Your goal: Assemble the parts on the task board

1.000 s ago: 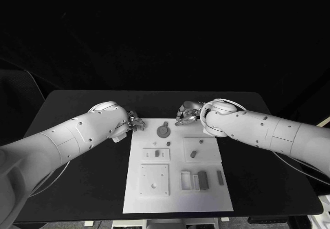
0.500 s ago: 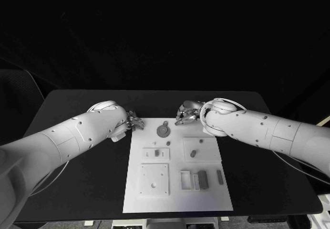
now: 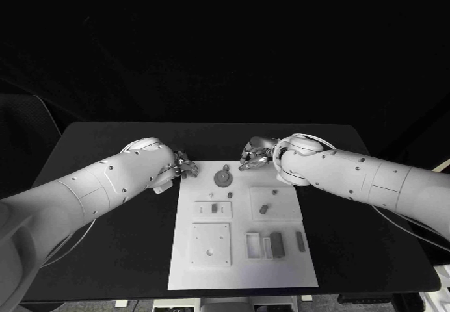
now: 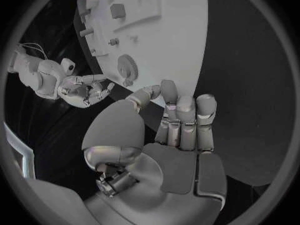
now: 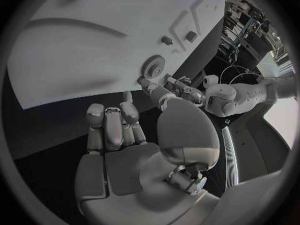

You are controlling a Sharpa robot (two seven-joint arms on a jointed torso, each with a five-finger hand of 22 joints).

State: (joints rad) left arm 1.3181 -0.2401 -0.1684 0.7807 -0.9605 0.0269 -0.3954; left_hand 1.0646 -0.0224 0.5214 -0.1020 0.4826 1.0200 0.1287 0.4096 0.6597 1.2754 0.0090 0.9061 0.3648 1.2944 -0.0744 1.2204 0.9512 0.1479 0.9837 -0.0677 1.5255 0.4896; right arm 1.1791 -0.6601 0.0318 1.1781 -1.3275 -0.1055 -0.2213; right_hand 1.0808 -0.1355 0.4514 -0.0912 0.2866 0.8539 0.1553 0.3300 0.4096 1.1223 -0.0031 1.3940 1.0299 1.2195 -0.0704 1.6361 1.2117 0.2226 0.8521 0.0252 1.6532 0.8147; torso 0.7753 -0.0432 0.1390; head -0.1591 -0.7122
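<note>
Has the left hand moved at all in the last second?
No. The left hand sits at the same spot by the far left corner of the task board, beside the round gear part.

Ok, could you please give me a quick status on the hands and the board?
Left hand mostly closed and right hand part open, nothing visible in either, at the board's far corners. Gear sits between them, untouched. Nothing in the way.

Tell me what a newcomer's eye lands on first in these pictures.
The white task board in the middle of the black table stands out, with small grey parts on it. The left hand and the right hand both sit at its far edge, on either side of a round toothed gear. Neither hand seems to hold anything.
</note>
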